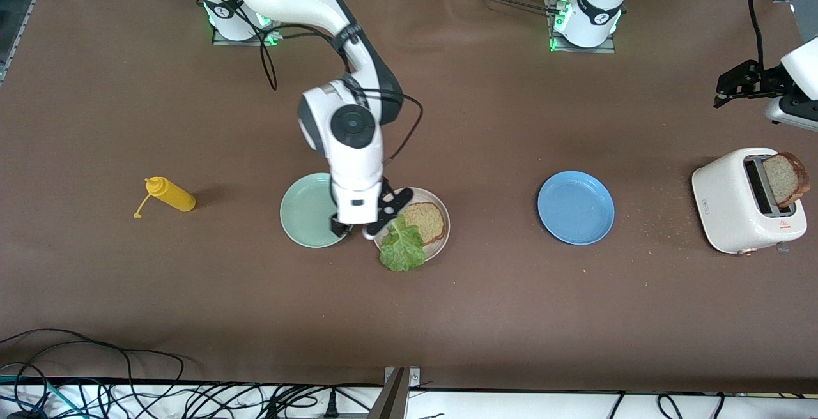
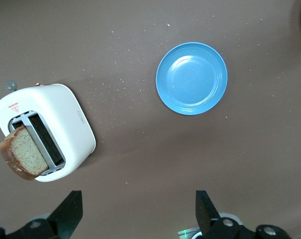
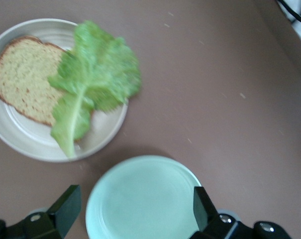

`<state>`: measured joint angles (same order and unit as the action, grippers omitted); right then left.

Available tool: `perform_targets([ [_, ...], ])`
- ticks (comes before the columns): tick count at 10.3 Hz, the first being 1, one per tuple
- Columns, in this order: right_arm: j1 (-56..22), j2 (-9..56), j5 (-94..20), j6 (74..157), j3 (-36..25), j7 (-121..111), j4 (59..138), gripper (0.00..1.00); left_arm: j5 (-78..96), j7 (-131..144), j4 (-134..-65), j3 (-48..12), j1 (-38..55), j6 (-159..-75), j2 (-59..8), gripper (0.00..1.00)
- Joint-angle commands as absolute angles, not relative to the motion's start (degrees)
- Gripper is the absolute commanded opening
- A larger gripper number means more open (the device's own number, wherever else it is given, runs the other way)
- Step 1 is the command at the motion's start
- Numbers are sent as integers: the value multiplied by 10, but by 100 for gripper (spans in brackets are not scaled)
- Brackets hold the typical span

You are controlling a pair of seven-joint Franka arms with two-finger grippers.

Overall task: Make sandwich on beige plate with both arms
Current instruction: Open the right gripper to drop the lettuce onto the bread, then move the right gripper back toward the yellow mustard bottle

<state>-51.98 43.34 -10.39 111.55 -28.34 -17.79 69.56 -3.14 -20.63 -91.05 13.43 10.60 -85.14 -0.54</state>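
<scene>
The beige plate [image 1: 439, 240] is lying on the brown tabletop [image 1: 486, 317], just beside the mint-green plate [image 1: 307, 218], on the side toward the left arm's end. One slice of bread [image 1: 427, 221] is resting flat on the beige plate. A green lettuce leaf [image 1: 402, 248] is lying partly on this slice and on the plate, and its ruffled end is hanging over the plate's rim that is nearer to the front camera.

The right claw [image 1: 353, 228] is hovering over the place where the two plates are meeting, so the bread and the lettuce are lying just beside it, toward the left arm's end. In the right wrist view its two fingers [image 3: 65, 205] are standing spread wide and are holding nothing; the mint-green plate [image 3: 145, 201] is showing between them, and the beige plate [image 3: 21, 139] with the lettuce leaf [image 3: 93, 82] is a little further on.

The left claw [image 1: 741, 80] is waiting in the air at the left arm's end of the tabletop, over the bare surface near the white toaster [image 1: 728, 205]. In the left wrist view its fingers [image 2: 70, 209] are also spread apart and empty. A second slice of bread [image 1: 786, 179] is sticking up, tilted, from the toaster's slot. The blue plate [image 1: 575, 207] is lying between the toaster and the beige plate, well apart from both. A yellow squeeze bottle [image 1: 171, 194] is lying on its side toward the right arm's end.
</scene>
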Motion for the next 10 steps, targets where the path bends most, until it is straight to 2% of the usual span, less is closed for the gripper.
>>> perform_targets([
  [1,-519,374,-127,997,-369,-189,712,100,-16,-216,-889,135,100,-838,-15,100],
  [5,-515,363,-134,884,-521,-193,732,100,-17,-216,-887,135,101,-838,-15,100],
  [7,-503,362,-140,895,-571,-203,790,100,-16,-216,-886,135,100,-838,-15,100],
  [10,-468,360,-156,931,-596,-298,853,100,-17,-216,-885,137,99,-838,-14,100],
])
